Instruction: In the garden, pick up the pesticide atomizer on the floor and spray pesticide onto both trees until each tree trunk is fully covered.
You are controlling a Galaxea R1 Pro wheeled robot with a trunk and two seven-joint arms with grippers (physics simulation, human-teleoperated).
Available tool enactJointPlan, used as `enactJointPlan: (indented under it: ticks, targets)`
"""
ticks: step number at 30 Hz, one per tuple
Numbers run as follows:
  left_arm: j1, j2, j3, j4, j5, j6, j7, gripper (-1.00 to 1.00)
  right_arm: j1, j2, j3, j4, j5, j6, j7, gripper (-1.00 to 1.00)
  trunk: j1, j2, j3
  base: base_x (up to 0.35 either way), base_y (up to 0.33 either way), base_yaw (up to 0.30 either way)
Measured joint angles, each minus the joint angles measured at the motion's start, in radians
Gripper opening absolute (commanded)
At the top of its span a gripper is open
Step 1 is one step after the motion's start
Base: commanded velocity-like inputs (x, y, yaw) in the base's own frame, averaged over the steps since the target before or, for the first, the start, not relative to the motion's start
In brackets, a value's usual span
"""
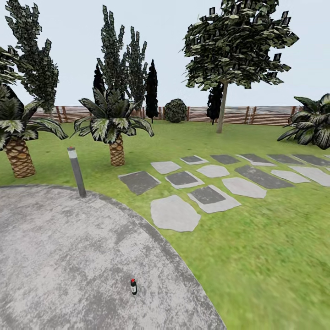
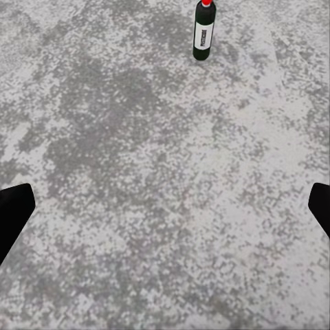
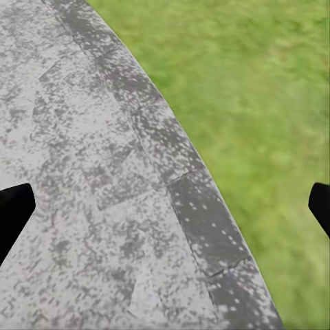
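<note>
A wide lawn (image 1: 256,238) surrounds a round grey paved patch (image 1: 68,256). One tall tree (image 1: 236,50) stands far off by the fence (image 1: 256,114). The small black spray bottle (image 1: 133,287) stands upright on the paving. Left claw (image 2: 165,213) and right claw (image 3: 165,213) gape wide, empty.

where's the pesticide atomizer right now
The pesticide atomizer stands upright on the grey paved circle, low in the head view, near its grass-side edge; the left wrist view shows it too.
</note>
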Motion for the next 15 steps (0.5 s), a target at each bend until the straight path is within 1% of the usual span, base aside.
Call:
enactJointPlan:
  ticks: [15]
  targets:
    - [0.0,0.0,0.0,0.002,0.0,0.0,0.0,1.0,0.0,0.0,0.001,0.002,0.001,0.0,0.0,1.0,0.058,-0.105,-0.047,0.0,0.0,0.0]
